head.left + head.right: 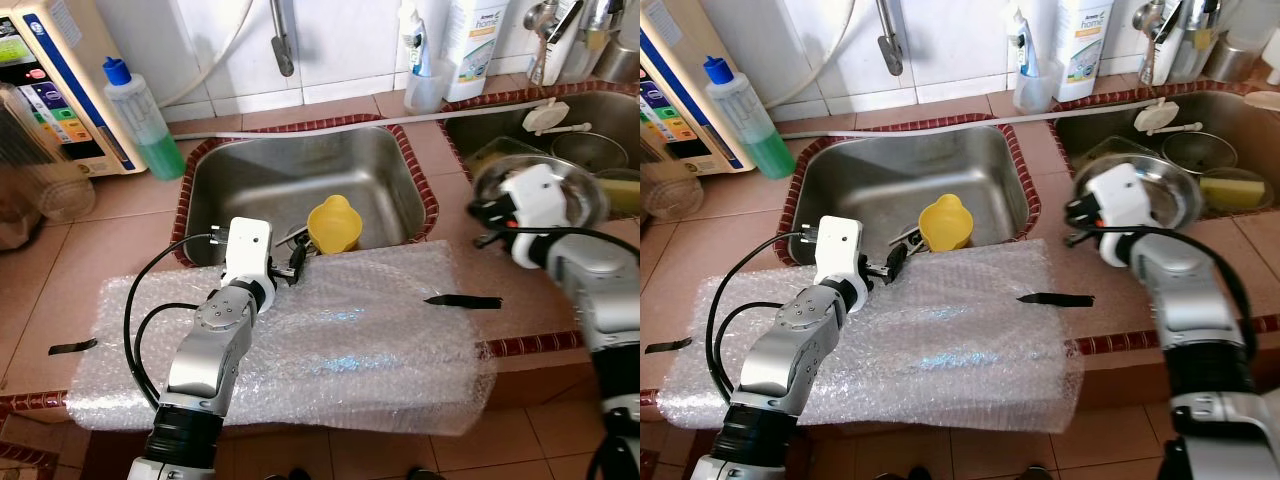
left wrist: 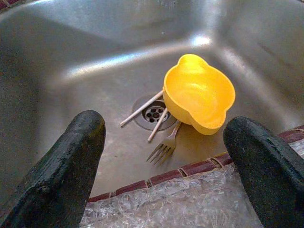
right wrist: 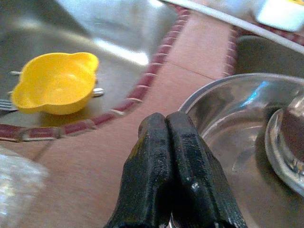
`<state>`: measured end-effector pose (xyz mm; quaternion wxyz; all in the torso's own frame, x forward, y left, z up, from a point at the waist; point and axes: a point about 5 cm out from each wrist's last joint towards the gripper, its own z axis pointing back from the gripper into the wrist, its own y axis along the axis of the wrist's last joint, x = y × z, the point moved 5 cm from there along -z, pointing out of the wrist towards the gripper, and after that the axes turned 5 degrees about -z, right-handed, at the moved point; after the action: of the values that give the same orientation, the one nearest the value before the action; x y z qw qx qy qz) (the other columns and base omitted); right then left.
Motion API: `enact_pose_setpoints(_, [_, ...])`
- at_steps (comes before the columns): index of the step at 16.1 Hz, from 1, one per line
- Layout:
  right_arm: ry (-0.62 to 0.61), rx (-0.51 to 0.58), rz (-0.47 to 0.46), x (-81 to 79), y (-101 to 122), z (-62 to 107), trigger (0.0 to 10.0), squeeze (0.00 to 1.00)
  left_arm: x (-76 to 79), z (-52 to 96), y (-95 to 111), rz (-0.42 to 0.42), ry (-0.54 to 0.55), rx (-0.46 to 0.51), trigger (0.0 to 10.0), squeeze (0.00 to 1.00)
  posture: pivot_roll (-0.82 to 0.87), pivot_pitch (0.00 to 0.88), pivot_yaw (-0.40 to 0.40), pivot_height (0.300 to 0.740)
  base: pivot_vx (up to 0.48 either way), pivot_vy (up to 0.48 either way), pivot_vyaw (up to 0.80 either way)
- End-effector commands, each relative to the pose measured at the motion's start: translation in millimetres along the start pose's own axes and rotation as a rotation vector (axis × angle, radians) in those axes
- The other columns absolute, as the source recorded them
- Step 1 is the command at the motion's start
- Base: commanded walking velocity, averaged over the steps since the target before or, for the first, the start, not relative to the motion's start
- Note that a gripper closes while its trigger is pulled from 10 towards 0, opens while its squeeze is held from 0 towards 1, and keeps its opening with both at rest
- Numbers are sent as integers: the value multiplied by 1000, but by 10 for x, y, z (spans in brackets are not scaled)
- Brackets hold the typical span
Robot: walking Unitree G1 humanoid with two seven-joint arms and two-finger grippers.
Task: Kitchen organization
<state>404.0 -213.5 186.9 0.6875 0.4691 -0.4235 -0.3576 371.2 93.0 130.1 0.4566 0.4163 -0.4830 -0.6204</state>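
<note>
You see a terracotta-tiled counter (image 1: 90, 260) holding a steel sink (image 1: 240, 175) edged with dark red trim. Behind the sink rises a white-tiled wall (image 1: 340, 40). A second basin (image 1: 610, 110) sits just beside the sink. Light glares off the sink's back wall.

Head eyes look down on the counter; both wrist cameras, close in, share the yellow bowl (image 2: 199, 92)
</note>
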Motion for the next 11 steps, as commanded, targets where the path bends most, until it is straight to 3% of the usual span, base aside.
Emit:
enact_pose_setpoints(1, [32, -8, -1, -83, -10, -50, 0, 0, -119, 31, -127, -10, 43, -44, 10000, 0, -305, 183, 134, 740, 0, 0, 0])
enact_pose_setpoints(10, [96, 63, -10, -317, 245, -177, 0, 0, -145, 31, -120, -14, 56, -40, 10000, 0, -300, 179, 128, 740, 0, 0, 0])
enact_pose_setpoints(11, [140, 101, -14, -494, 365, -193, 0, 0, -137, 27, -121, -16, 55, -40, 10000, 0, -305, 177, 127, 740, 0, 0, 0])
